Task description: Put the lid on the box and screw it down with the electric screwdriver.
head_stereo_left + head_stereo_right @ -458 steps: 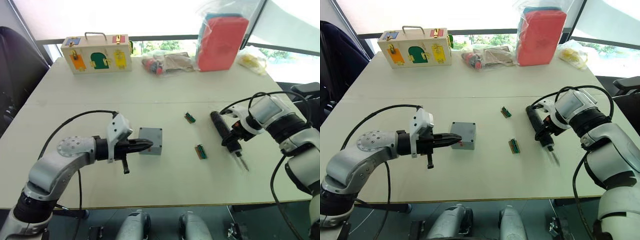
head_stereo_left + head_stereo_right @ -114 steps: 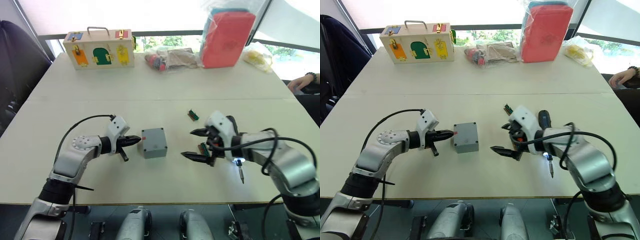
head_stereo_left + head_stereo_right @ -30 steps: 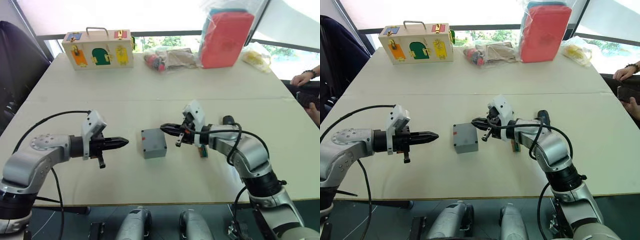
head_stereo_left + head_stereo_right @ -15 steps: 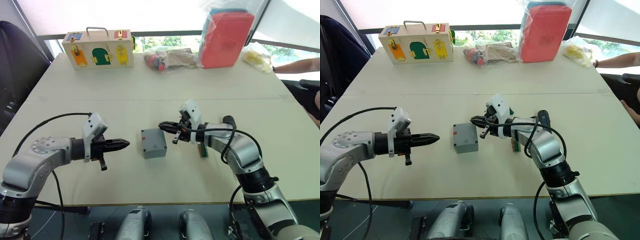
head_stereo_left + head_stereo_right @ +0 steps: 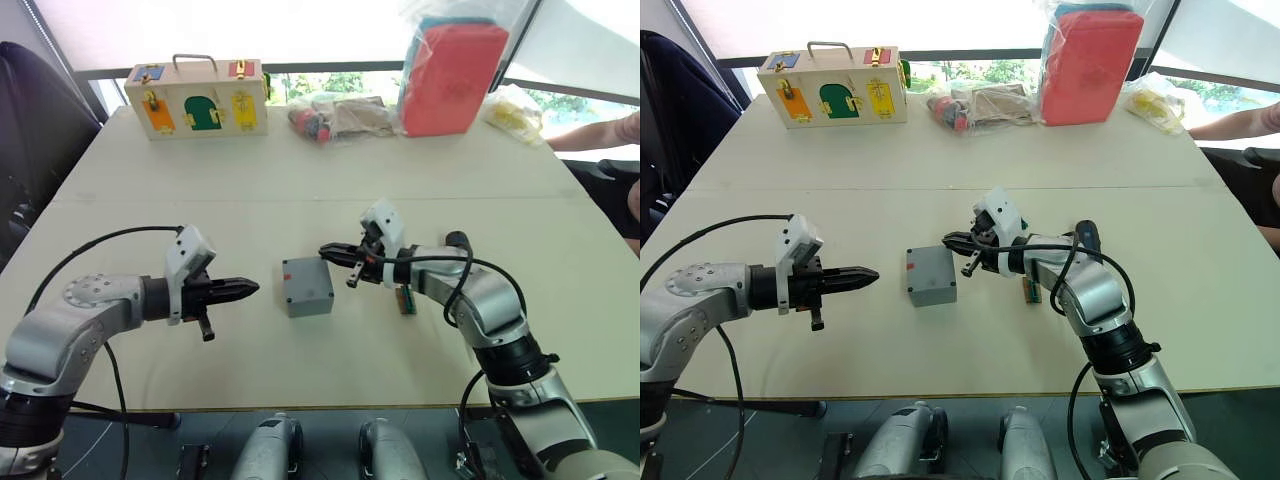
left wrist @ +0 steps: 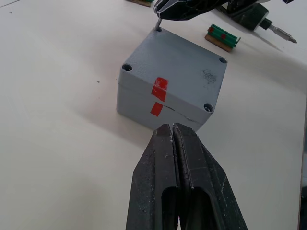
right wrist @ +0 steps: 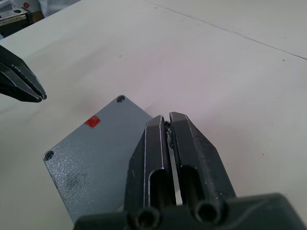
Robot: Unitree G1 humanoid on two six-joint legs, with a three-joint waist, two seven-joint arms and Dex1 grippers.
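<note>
The box [image 6: 170, 81] sits mid-table with the lid [image 6: 178, 62] already on it: a matte grey cube with four corner screw holes and red marks on lid rim and side wall. The right gripper [image 6: 162, 10] pinches a small screw [image 6: 159, 22] over the box's far corner hole (fingers together). The left gripper [image 5: 248, 288], closed and empty, points at the box from well apart, having backed away from it. The screwdriver [image 6: 258, 17], dark and slim, lies beyond the box beside a green block [image 6: 221, 37].
</note>
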